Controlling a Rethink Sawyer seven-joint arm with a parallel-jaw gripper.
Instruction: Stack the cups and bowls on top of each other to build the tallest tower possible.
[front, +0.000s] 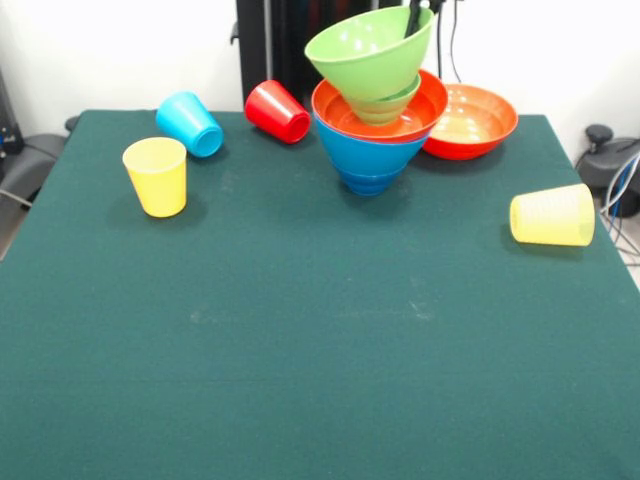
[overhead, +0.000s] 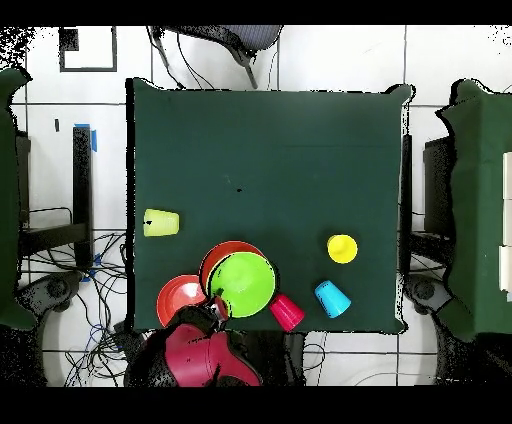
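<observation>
The tower stands at the back of the table: a big blue bowl (front: 368, 160) with an orange-red bowl (front: 345, 115) and a small green bowl (front: 385, 105) nested in it. A big green bowl (front: 365, 50) (overhead: 243, 284) sits tilted on top, its right rim raised. My gripper (front: 413, 18) (overhead: 216, 303) is shut on that raised rim. A second orange-red bowl (front: 470, 120) (overhead: 180, 298) rests right of the tower. The yellow cup (front: 156, 176) (overhead: 342, 248) stands upright. The light blue cup (front: 190, 123) (overhead: 332, 298), red cup (front: 277, 111) (overhead: 287, 311) and ribbed pale yellow cup (front: 552, 215) (overhead: 161, 222) lie on their sides.
The dark green table cloth (front: 300, 350) reaches to the near edge with nothing on its front half. My red arm (overhead: 195, 355) hangs over the table's edge by the bowls. Cables and chair bases (front: 610, 160) lie on the floor beside the table.
</observation>
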